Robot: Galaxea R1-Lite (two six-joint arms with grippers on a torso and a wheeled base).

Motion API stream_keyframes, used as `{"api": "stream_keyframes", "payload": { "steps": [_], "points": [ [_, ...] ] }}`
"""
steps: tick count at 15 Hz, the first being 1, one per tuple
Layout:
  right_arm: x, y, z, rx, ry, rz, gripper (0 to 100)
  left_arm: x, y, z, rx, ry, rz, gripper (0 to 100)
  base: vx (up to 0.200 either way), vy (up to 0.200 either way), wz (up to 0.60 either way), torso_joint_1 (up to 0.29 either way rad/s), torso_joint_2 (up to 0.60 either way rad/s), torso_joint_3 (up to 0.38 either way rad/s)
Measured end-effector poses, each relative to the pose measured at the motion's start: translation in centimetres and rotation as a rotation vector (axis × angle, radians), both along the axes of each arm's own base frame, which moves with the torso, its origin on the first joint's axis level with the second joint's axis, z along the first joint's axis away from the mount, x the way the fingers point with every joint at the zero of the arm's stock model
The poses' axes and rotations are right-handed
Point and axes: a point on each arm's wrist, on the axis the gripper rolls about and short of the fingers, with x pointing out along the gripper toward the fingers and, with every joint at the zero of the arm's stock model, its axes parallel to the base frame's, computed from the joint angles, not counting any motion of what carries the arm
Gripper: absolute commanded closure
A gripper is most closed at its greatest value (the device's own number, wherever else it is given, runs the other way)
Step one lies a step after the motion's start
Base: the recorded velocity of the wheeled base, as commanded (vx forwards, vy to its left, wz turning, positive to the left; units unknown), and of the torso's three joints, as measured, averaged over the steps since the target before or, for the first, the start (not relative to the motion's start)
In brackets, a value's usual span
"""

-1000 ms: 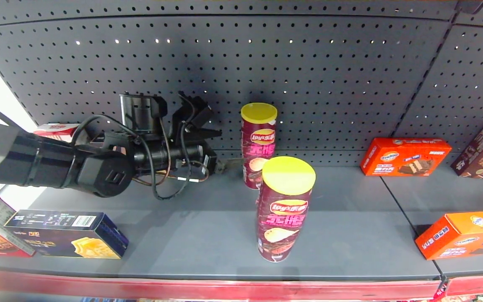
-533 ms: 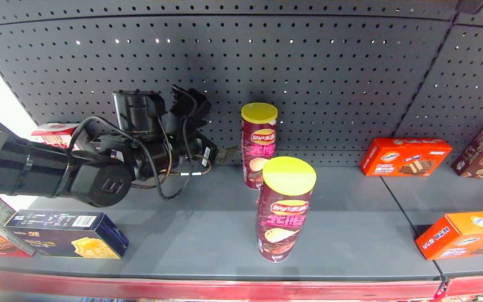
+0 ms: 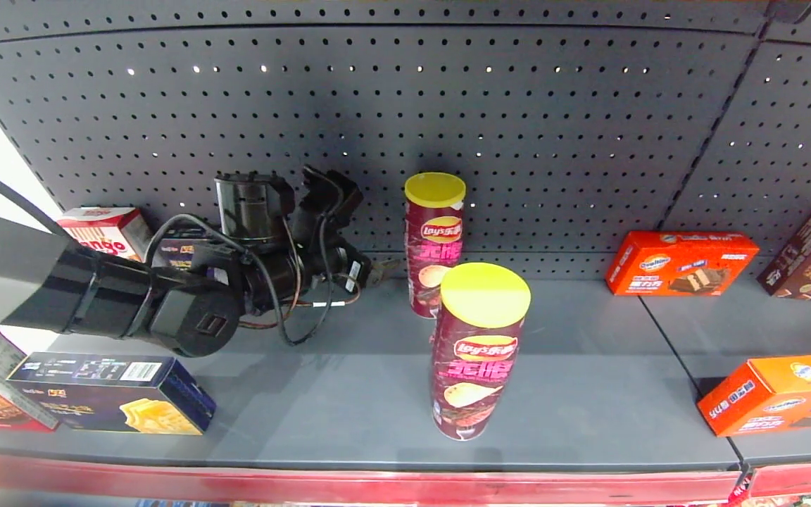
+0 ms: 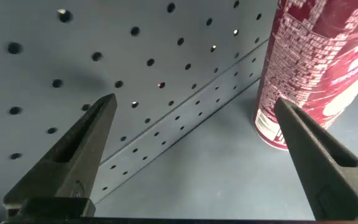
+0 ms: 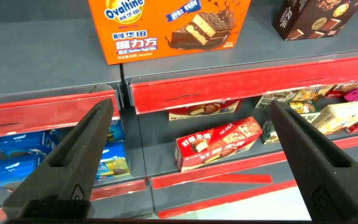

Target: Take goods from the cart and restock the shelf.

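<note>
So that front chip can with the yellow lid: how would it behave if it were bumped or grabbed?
The front chip can stands tall on a narrow base, so a high nudge would probably tip it. Being a cylinder, it would likely roll once down. Its smooth printed wall may slip in a loose grip.

The front chips can (image 3: pixel 479 352), yellow-lidded, stands upright on the grey shelf (image 3: pixel 588 401). Just behind it and a little to its left, a second chips can (image 3: pixel 435 243) stands upright near the pegboard (image 3: pixel 518 127). Behind and left of the front can, the left pincer (image 3: pixel 383 268) sits low over the shelf, its tip close to the second can. Well to the front can's left lies a blue box (image 3: pixel 113 393). To its right are an orange box (image 3: pixel 680 263) farther back and another orange box (image 3: pixel 775 394) about level with it.
</note>
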Motion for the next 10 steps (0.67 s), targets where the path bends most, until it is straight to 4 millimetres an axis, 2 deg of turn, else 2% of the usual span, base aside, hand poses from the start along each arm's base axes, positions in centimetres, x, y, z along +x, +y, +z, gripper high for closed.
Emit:
{"api": "stream_keyframes", "payload": {
  "steps": [10],
  "points": [
    [0.0, 0.0, 0.0, 0.0, 0.0, 0.0, 0, -0.1, -1.7, -0.9, 0.005, 0.019, -0.037, 0, 0.0, 0.0, 0.0, 0.0, 0.0, 0.0]
  ]
}}
